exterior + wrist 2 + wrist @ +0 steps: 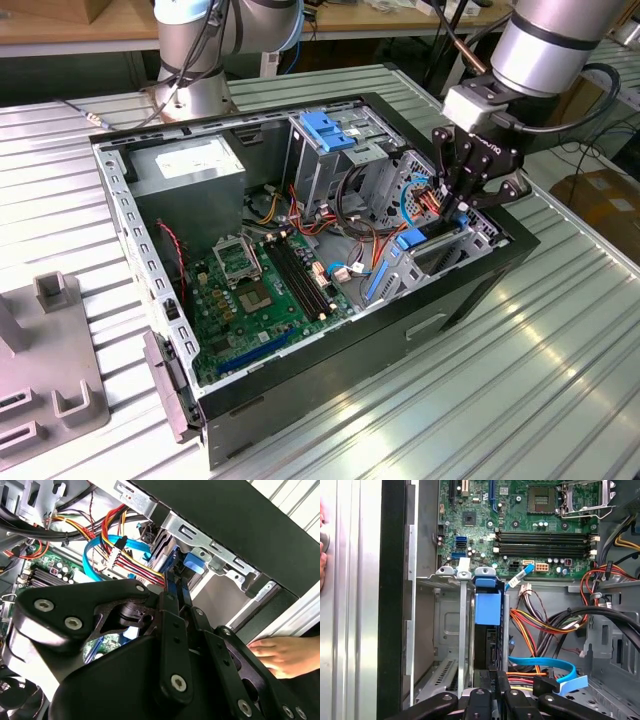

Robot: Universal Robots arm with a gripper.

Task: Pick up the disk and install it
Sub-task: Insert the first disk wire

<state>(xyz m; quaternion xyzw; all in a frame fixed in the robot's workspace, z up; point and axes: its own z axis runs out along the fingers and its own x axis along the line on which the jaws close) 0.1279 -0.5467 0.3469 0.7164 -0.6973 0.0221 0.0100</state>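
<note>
Install step: gripper clamped on disk, standing on edge in its bay at the case's right end in the exterior view. Needs pressing fully home, prob.

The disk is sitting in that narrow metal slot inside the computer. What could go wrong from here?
1. The disk fits closely between the metal bay walls; if it tilts slightly, it might jam.
2. The red and yellow wires and the blue flat cable lie right beside the gripper, so they could snag or get pinched.
3. A person's hand rests just outside the case, close to the arm, and could be bumped.
</note>
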